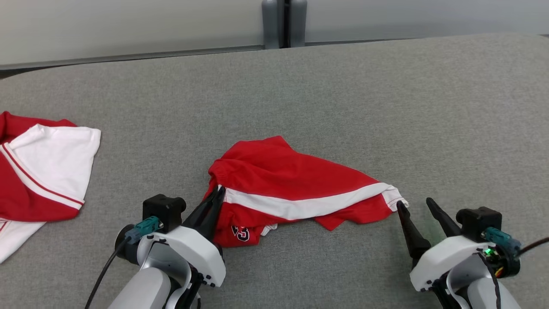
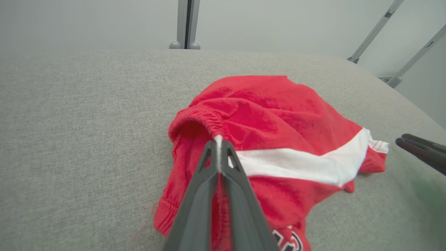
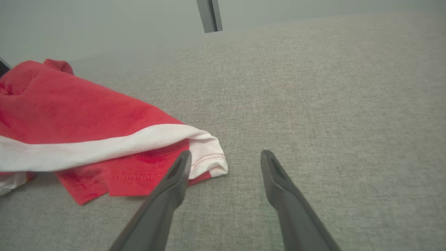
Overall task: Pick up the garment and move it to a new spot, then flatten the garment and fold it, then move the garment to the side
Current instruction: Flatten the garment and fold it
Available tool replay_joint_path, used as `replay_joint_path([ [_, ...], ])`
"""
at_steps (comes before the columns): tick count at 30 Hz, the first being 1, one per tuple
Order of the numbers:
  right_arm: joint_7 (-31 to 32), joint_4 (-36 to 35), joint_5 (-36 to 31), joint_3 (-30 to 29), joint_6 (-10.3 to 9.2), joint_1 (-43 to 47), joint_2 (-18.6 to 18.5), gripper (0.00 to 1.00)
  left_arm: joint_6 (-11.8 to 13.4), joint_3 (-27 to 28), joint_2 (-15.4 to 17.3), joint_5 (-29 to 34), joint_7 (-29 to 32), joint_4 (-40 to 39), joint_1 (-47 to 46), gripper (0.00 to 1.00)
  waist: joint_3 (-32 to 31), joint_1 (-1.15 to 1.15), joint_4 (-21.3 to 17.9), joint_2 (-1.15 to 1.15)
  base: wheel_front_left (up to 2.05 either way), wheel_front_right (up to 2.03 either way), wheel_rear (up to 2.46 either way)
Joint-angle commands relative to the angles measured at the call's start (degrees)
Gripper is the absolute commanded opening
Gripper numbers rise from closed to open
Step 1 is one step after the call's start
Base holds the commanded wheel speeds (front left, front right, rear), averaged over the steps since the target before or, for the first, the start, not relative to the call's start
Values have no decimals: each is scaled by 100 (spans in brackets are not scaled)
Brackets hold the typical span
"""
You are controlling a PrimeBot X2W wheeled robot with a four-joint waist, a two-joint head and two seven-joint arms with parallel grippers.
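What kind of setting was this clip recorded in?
Probably a robot test room rather than a home: a wide grey fabric-covered table, bare pale wall panels with a metal post, and a red-and-white garment laid out.

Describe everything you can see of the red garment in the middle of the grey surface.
The garment is red knit cloth, likely shorts, with a gathered elastic band, a white stripe and a partly hidden dark printed number. It lies crumpled in a heap on the grey surface. The left end effector is shut on its band edge; the open right end effector sits by its white hem corner.
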Motion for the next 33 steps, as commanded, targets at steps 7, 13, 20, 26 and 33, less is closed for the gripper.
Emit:
replay_joint_path([
  [7,-64,957,263,361,-3,-682,-62,13,2,30,25,105,-218,-122,-259,0,344,0,248,0,0,0,0],
  [13,-607,873,341,219,-3,-891,-287,0,149,96,77,180,-344,-429,-332,0,283,0,289,0,0,0,0],
  [20,-1134,-180,71,-124,-3,-1018,-441,0,428,271,224,384,-537,-1173,-429,0,-35,0,128,0,0,0,0],
  [26,-1078,-1572,-319,-325,-3,-1116,-613,0,613,437,322,505,-544,-1931,-619,0,-308,0,-4,0,0,0,0],
  [33,-512,-3043,-580,-537,-3,-950,-616,0,863,582,445,669,-365,-2818,-820,0,-531,0,-116,0,0,0,0],
])
